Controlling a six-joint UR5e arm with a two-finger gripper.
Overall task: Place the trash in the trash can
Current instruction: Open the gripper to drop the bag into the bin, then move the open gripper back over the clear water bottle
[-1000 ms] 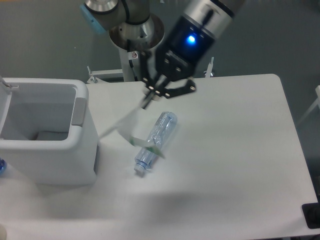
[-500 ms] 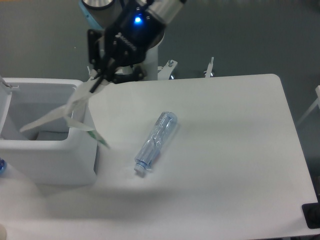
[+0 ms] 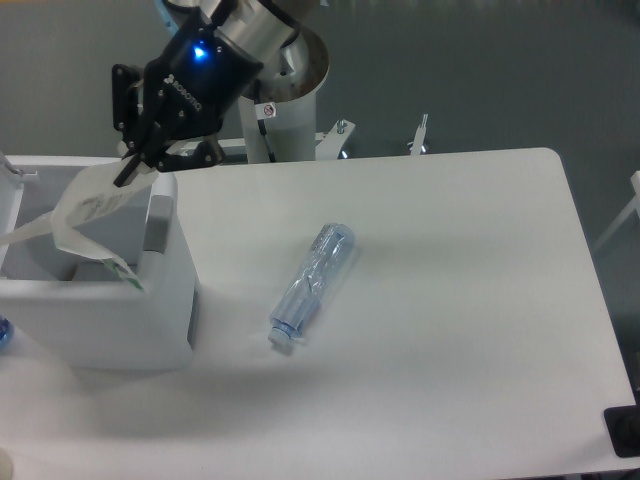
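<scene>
My gripper (image 3: 128, 170) is shut on the top of a thin translucent white plastic bag (image 3: 85, 215), one piece of the trash. The bag hangs over the open white trash can (image 3: 150, 310) at the left, its lower end draped across the can's inside and near rim. A grey tab (image 3: 158, 222) sits on the can's right rim, just below the gripper. The other piece of trash, a small clear bluish plastic bottle (image 3: 313, 282), lies on its side on the white table (image 3: 460, 300), well right of the can and away from the gripper.
The arm's base column (image 3: 285, 110) stands at the table's far edge behind the can. A black object (image 3: 623, 432) sits at the table's front right corner. A small blue thing (image 3: 3, 333) shows at the left edge beside the can.
The gripper has carried the bag leftward from above the bottle to over the trash can. The bottle has stayed where it was.
</scene>
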